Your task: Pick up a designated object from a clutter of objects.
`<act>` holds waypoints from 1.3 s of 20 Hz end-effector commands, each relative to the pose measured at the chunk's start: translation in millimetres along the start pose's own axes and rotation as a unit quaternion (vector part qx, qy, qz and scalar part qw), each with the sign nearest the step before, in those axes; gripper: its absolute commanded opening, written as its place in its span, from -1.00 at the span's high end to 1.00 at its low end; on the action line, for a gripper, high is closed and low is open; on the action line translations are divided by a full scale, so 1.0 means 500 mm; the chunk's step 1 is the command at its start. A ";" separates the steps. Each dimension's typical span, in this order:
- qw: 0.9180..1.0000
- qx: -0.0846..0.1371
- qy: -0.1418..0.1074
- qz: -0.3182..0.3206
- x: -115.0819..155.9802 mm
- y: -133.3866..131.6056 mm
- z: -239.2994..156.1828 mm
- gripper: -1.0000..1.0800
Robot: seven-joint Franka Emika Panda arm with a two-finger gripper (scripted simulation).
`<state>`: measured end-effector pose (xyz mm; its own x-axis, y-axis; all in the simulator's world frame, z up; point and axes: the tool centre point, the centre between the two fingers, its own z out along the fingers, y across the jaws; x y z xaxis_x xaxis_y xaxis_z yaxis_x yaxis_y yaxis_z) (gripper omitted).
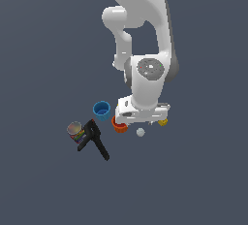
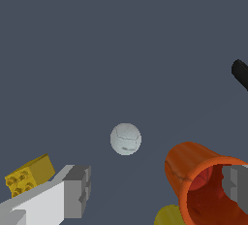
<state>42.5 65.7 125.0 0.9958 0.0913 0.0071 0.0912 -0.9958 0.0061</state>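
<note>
Your end effector point(image 2: 155, 187) is spread wide and grips nothing. The white ball point(image 2: 126, 139) lies on the bench point(image 2: 121, 40) ahead of the two fingers point(image 2: 77, 190), roughly between their lines but beyond the tips, touching neither. One finger sits over the orange cup point(image 2: 203, 185), which lies tilted near the ball; the yellow block point(image 2: 29, 174) is beside the other finger. In the exterior view the ball point(image 1: 140, 132) rests just past the hand, clear of the blue cup point(image 1: 101, 110), the can point(image 1: 75, 131) and the black clamp point(image 1: 94, 139).
</note>
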 end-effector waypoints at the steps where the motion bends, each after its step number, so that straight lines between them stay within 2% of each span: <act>1: 1.000 0.001 -0.001 -0.002 -0.002 -0.013 0.040 -0.92; 10: 1.000 0.003 -0.004 -0.005 -0.010 -0.035 0.107 -0.92; 16: 1.000 0.003 -0.004 -0.005 -0.011 -0.034 0.116 -0.92; 26: 1.000 0.003 -0.004 -0.005 -0.013 -0.035 0.200 -0.92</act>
<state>40.1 84.1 36.9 0.9944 0.1046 0.0131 0.1046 -0.9945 -0.0003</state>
